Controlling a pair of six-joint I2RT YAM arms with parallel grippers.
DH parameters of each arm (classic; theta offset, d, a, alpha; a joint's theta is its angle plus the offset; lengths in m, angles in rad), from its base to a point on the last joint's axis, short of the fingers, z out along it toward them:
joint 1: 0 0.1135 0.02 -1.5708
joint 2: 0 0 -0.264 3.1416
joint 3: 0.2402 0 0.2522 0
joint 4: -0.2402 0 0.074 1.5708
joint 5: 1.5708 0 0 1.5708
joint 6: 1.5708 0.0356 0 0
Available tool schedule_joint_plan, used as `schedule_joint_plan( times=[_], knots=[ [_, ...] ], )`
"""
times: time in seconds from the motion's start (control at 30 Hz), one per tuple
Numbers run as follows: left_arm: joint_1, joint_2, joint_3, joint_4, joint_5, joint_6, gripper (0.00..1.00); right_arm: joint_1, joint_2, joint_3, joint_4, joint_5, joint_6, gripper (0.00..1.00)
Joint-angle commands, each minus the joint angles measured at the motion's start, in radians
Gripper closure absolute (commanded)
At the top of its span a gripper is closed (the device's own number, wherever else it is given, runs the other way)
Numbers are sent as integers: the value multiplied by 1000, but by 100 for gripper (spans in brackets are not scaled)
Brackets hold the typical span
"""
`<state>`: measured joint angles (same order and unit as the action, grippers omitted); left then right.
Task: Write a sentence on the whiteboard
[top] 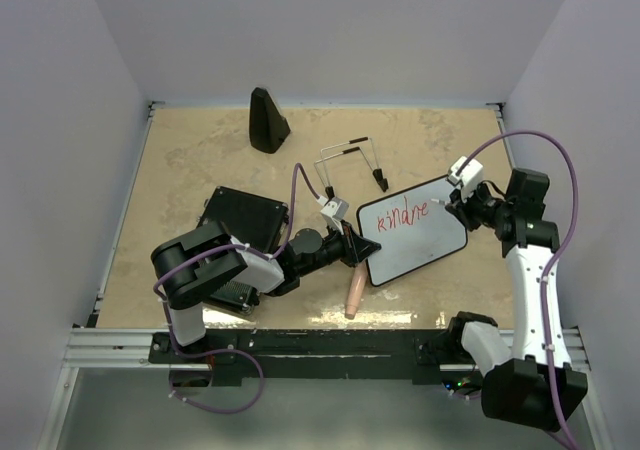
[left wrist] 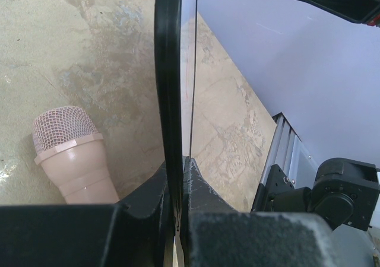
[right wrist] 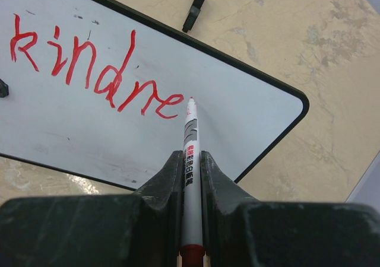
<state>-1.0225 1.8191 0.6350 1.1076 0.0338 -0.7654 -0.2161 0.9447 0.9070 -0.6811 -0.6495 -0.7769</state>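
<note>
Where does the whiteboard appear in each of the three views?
Top external: the whiteboard is right of centre, slanted, red writing on it.
Left wrist: edge-on, its black frame runs from the top centre down into the left gripper.
Right wrist: it fills the upper left, the marker tip at the red letters.
Shared landmark: the mottled beige tabletop shows in all three.

My whiteboard (top: pixel 420 238), white with a thin black frame and rounded corners, sits askew right of centre, its left edge clamped in my left gripper (top: pixel 358 248); red letters (right wrist: pixel 95 71) read "kindne".
</note>
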Motion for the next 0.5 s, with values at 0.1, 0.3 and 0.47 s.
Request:
schedule_joint_plan(
  times=[0.1,0.3,0.47],
  knots=[
    [-10,-17,-17,20,6,51,100,-49,-12,3,8,-2,-7,100],
    [-11,-20,-20,20,3,51,100,-81,12,-2,-9,-41,-41,100],
    [-8,-17,-15,18,6,51,100,-81,20,-14,-5,-67,-45,100]
  ],
)
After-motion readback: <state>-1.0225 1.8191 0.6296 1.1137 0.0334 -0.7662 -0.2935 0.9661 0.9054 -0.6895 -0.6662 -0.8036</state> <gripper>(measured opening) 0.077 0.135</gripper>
